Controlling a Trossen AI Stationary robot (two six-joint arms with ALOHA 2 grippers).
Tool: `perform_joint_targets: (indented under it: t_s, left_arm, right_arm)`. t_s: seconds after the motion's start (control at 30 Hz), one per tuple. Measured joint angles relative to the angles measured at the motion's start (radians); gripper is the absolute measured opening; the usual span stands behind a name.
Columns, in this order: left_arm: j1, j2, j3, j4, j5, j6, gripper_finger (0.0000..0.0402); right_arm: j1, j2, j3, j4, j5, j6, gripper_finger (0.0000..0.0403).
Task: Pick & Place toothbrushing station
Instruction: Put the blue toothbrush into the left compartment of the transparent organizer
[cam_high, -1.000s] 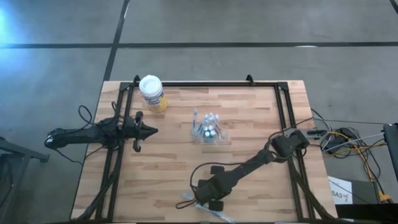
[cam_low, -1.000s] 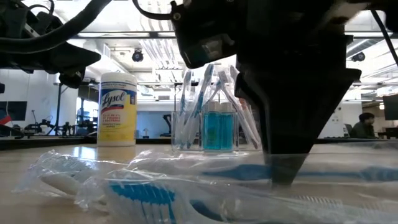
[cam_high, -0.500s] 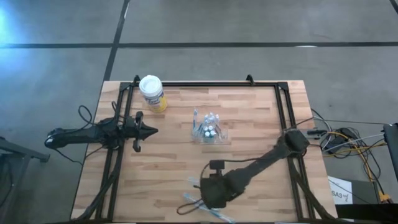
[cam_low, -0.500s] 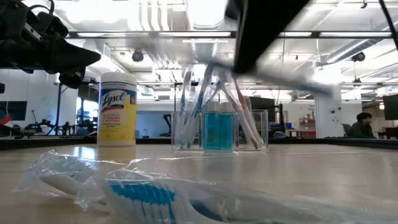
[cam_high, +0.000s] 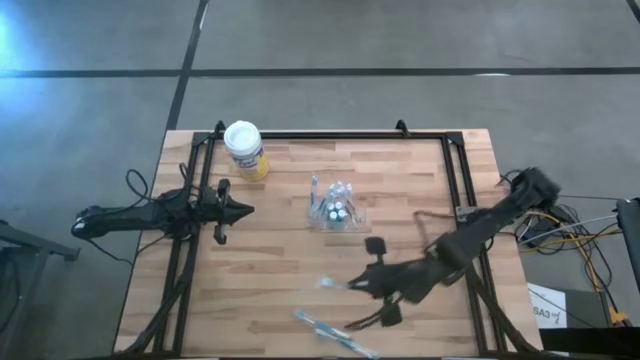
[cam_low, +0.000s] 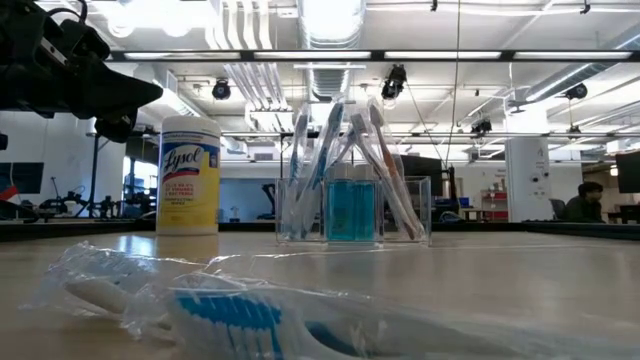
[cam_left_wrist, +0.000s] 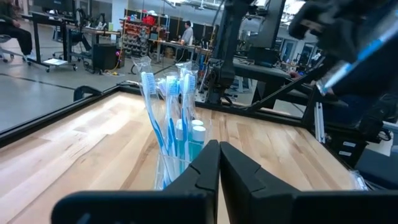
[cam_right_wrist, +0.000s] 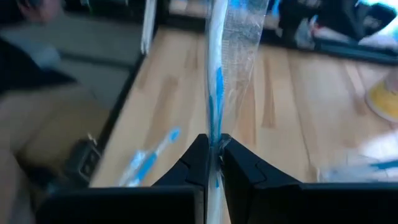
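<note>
One wrapped toothbrush (cam_right_wrist: 216, 74) is hanging above the worktop (cam_high: 280, 250), pinched in the closed fingers of the right gripper (cam_right_wrist: 212, 149). More toothbrushes are standing in the clear holder (cam_high: 335, 210) mid-worktop. Left gripper (cam_left_wrist: 219, 163) is idling near it, fingers closed, empty.

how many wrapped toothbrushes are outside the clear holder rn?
3. One toothbrush is clamped in the right end effector, above the table. Two more, a pale one and a blue-bristled one, lie close together by the low camera. Others may be hidden.
</note>
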Motion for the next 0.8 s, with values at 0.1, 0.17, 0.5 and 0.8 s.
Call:
perform_joint_targets:
  t_s: [0.1,0.17,0.5,0.8]
  left_arm:
    - [0.000,0.000,0.000,0.000,0.000,0.003,0.0012]
    - [0.000,0.000,0.000,0.000,0.000,0.006,0.0012]
    - [0.000,0.000,0.000,0.002,-0.001,0.040,0.0007]
    - [0.000,0.000,0.000,0.074,-0.003,0.045,0.0019]
  right_arm:
    - [-0.009,-0.140,-0.210,0.201,-0.008,-0.012,0.0018]
    - [-0.009,-0.232,-0.334,0.299,-0.004,-0.013,0.0018]
    - [-0.024,-0.632,-0.803,0.637,0.072,-0.086,0.0018]
    - [-0.055,-0.889,-1.007,0.716,0.067,-0.255,0.0018]
